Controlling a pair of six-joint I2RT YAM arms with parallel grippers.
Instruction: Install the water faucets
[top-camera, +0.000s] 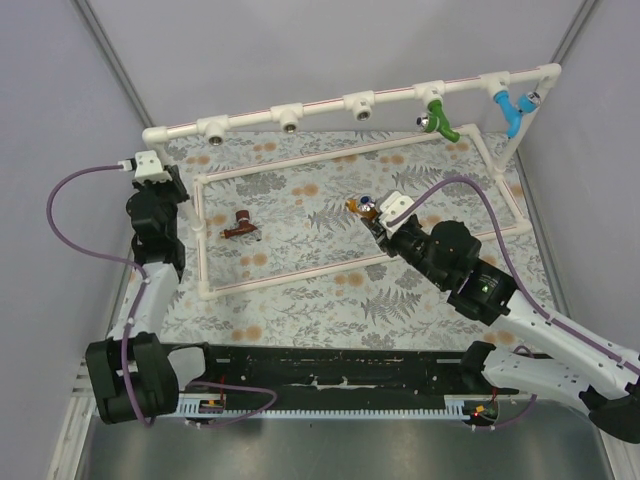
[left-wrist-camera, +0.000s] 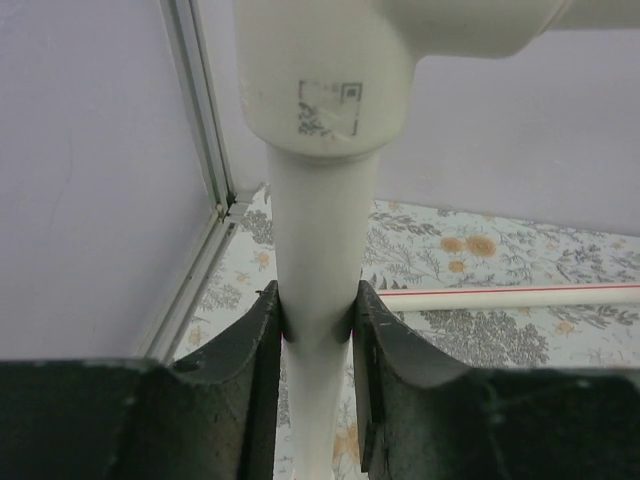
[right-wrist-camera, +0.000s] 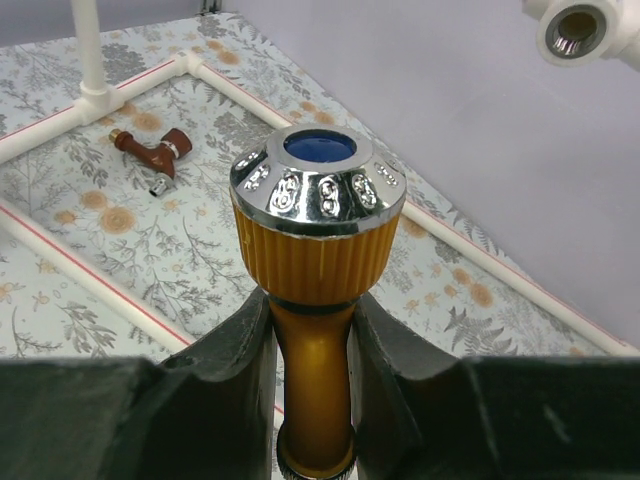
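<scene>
My left pincer clamps the frame's white upright pipe; my right pincer grips the orange-yellow faucet. Next, I judge: align it with an open socket, then twist in.

There are four taps in all. One orange-yellow tap stands between the fingers of the right gripper. One reddish-brown tap lies on the single floral mat, to the left of that gripper. Two more are beyond it, one green tap and one light blue tap, both on the top pipe. This pipe carries five sockets (three of them open). There are two grippers and one white pipe frame, its leg between the fingers of the left gripper.
</scene>
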